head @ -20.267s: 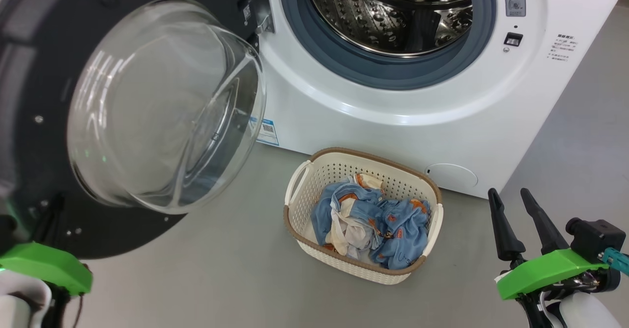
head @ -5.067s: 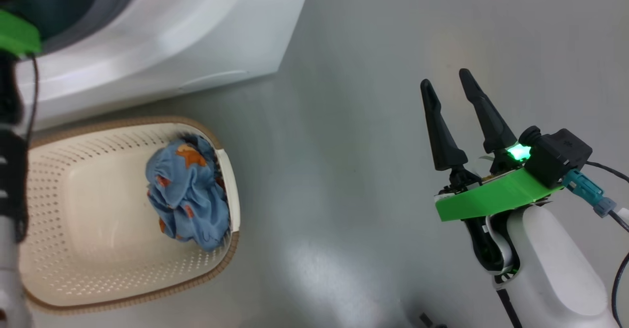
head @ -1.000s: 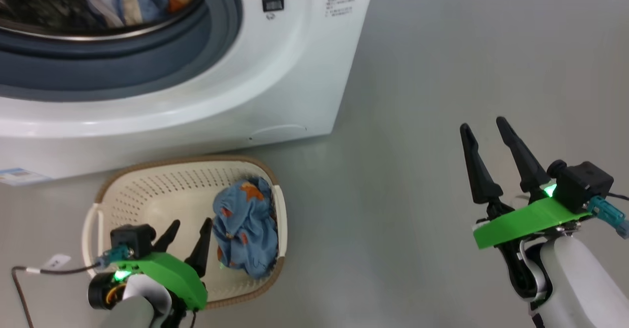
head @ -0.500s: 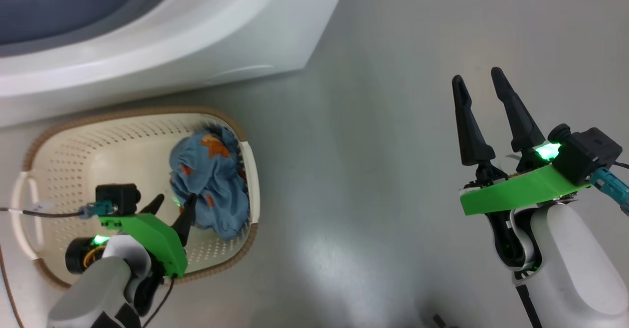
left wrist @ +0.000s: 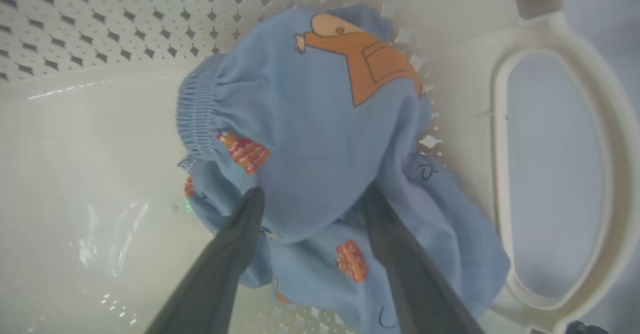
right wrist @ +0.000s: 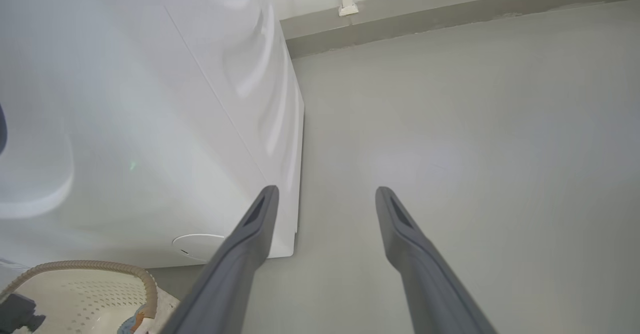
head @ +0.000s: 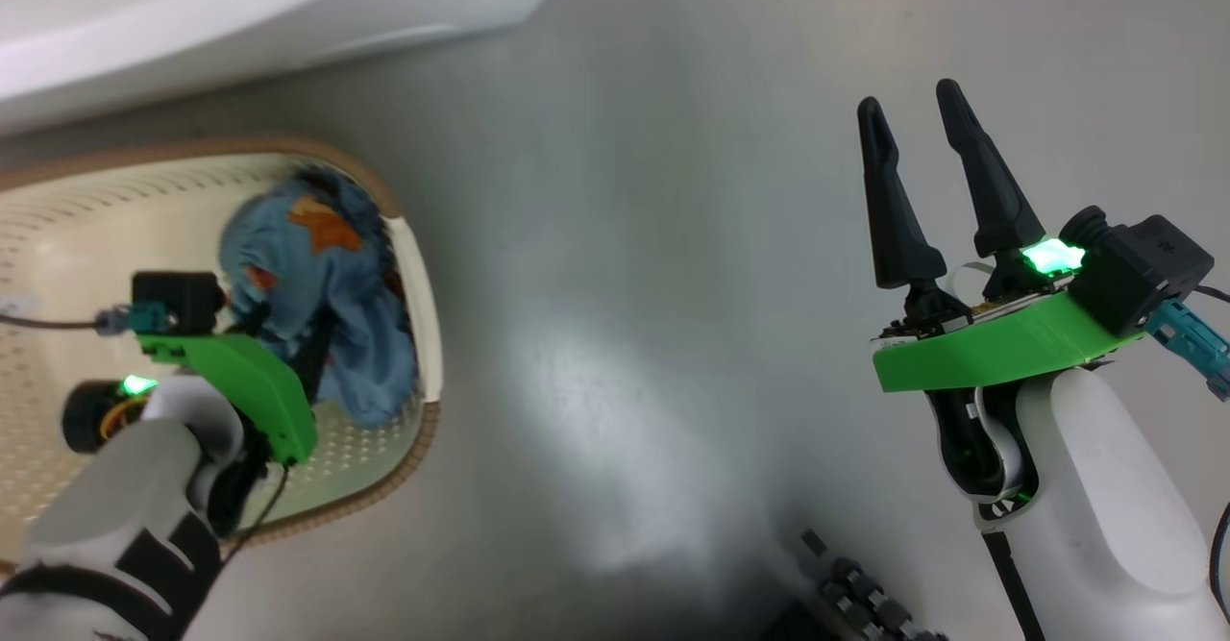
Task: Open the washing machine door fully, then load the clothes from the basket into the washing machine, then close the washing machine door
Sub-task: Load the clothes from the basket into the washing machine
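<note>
Since the clothes [left wrist: 310, 123] lie as one crumpled blue bundle against the handle-end wall of the basket [left wrist: 75, 148], I read them as sitting straight ahead of my left gripper [left wrist: 312, 191], not off to a side. Its fingers are spread and straddle the bulging middle of the bundle, tips sunk into the folds, with cloth between them but no pinch yet. In the left wrist view the bundle's long axis runs from top centre down toward the lower right, slantwise across the gap between the fingers, so closing here should, I judge, catch a thick fold. The right gripper [head: 910, 93] hangs well apart over the bare floor [head: 625, 237] beside the washing machine [right wrist: 150, 123], fingers spread and empty, so the left arm is plainly nearer.
</note>
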Robot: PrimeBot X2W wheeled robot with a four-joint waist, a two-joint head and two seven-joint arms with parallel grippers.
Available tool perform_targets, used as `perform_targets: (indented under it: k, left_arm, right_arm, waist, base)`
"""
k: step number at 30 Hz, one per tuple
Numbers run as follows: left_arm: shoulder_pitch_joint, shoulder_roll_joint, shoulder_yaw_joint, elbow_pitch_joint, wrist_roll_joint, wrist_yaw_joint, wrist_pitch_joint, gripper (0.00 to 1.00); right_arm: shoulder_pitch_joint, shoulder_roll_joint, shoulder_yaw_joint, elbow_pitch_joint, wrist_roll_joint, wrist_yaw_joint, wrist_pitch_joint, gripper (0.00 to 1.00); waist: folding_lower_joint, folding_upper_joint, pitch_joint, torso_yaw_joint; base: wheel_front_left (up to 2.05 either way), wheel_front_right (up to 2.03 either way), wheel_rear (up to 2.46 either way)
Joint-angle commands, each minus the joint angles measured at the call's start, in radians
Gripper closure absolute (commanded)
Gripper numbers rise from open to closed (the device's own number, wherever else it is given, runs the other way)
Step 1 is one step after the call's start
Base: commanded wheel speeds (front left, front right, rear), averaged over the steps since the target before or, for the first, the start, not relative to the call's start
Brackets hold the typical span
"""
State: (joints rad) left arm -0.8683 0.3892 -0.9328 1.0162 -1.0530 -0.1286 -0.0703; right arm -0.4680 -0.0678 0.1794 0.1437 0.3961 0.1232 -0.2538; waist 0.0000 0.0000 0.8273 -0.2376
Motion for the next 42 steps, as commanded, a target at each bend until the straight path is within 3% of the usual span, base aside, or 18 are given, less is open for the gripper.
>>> perform_targets:
  k: [1, 8, 17, 19, 20, 31, 42]
  left_arm:
    - [-0.011, 0.036, 0.005, 0.005, -0.015, -0.002, -0.001, 0.0]
    - [-0.051, 0.058, -0.034, 0.024, -0.053, -0.002, 0.004, 0.0]
    - [-0.07, 0.077, -0.085, 0.028, -0.125, -0.002, 0.029, 0.0]
    - [-0.072, 0.075, -0.102, 0.03, -0.135, -0.002, 0.046, 0.58]
    - [-0.075, 0.075, -0.103, 0.029, -0.143, -0.002, 0.034, 1.0]
    - [-0.061, 0.086, -0.158, -0.009, -0.199, -0.002, -0.075, 1.0]
    - [0.021, 0.098, -0.194, -0.113, -0.276, -0.002, -0.175, 1.0]
  right_arm:
    - [0.018, 0.005, 0.016, -0.028, -0.01, 0.008, -0.008, 0.0]
    - [0.021, 0.012, 0.014, -0.042, -0.012, 0.008, -0.008, 0.0]
    - [0.029, 0.017, 0.02, -0.057, -0.067, 0.008, -0.008, 0.0]
    - [0.03, 0.017, 0.021, -0.057, -0.066, 0.008, -0.008, 0.0]
    - [0.03, 0.017, 0.021, -0.056, -0.065, 0.008, -0.008, 0.0]
    - [0.02, 0.017, 0.027, -0.042, -0.061, 0.008, -0.008, 0.0]
    - [0.01, 0.017, 0.044, 0.005, -0.035, 0.008, -0.008, 0.0]
  waist:
    - [0.0, 0.0, 0.065, -0.046]
    - [0.0, 0.0, 0.103, -0.065]
    - [0.0, 0.0, 0.114, -0.022]
    - [0.0, 0.0, 0.112, -0.017]
    - [0.0, 0.0, 0.111, -0.015]
    - [0.0, 0.0, 0.054, 0.012]
    - [0.0, 0.0, -0.107, 0.049]
  base:
    - [0.0, 0.0, 0.0]
    - [0.06, 0.06, 0.06]
    - [0.14, 0.14, 0.14]
    - [0.01, 0.01, 0.01]
    - [0.0, 0.0, 0.0]
    - [0.0, 0.0, 0.0]
    - [0.0, 0.0, 0.0]
